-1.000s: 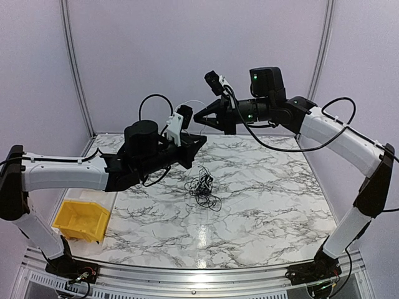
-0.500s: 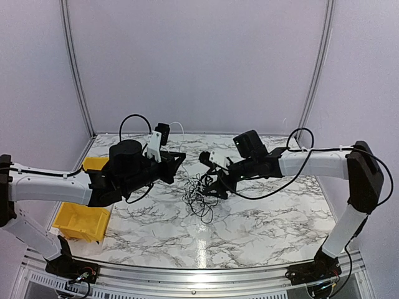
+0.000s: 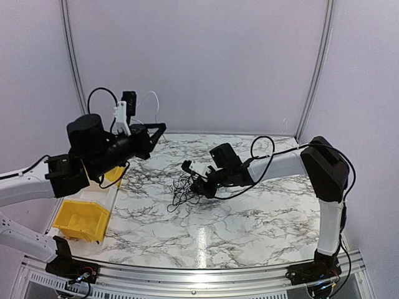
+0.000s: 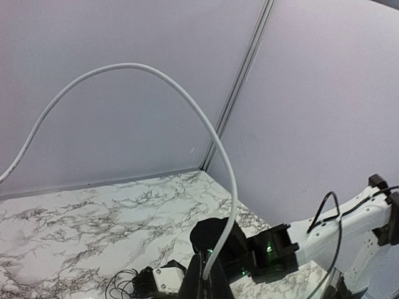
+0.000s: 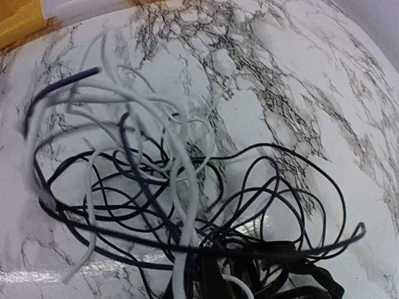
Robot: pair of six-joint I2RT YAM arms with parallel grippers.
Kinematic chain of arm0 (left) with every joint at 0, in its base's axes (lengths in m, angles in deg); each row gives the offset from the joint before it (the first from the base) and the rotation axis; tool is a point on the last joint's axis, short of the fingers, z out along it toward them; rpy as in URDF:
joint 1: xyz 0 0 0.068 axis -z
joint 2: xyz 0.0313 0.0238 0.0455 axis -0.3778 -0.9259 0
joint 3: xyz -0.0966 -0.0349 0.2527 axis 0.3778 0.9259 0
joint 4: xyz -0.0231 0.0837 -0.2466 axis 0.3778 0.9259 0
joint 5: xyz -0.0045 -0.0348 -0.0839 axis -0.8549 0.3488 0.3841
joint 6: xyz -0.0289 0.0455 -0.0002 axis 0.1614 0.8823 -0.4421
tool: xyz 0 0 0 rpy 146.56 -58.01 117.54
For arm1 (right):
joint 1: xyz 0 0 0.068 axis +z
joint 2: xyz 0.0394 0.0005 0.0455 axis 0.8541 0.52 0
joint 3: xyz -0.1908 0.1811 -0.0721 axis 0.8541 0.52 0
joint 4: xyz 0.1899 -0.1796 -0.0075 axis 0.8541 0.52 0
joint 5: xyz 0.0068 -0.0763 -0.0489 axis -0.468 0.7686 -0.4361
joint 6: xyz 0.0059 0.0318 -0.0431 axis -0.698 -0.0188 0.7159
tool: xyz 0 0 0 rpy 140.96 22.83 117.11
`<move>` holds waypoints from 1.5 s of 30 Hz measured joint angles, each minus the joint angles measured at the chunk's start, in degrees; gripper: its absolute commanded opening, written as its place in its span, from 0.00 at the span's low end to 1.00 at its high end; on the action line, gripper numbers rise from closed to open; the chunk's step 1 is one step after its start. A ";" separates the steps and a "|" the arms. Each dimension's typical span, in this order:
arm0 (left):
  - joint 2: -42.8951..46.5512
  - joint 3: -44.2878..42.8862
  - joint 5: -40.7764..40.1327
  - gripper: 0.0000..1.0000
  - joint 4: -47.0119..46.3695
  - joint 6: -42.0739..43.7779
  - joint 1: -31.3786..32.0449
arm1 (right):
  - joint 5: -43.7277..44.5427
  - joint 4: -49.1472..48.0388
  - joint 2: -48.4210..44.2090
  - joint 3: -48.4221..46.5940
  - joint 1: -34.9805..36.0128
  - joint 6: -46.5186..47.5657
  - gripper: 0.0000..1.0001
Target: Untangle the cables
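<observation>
Top: left pincer [image 3: 160,127] high over the bench's [image 3: 268,212] far-left corner, clamped on a white wire [image 3: 149,93] arching above it. Right pincer [image 3: 194,185] low at mid-bench, closed on the cables [image 3: 181,195], a black bunch lying there. Bin [image 3: 80,219] at left edge. Left wrist: wire loops up from the closed fingers. Right wrist: black & pale strands spread over the marble, gathering into the pincer at btm.

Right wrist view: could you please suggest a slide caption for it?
Right gripper shut on tangled black and white cables over the marble table.
</observation>
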 measured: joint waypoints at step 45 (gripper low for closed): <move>-3.54 -4.48 -4.81 0.00 44.50 1.60 -38.51 | -12.85 13.53 -39.04 20.20 -21.73 8.07 0.67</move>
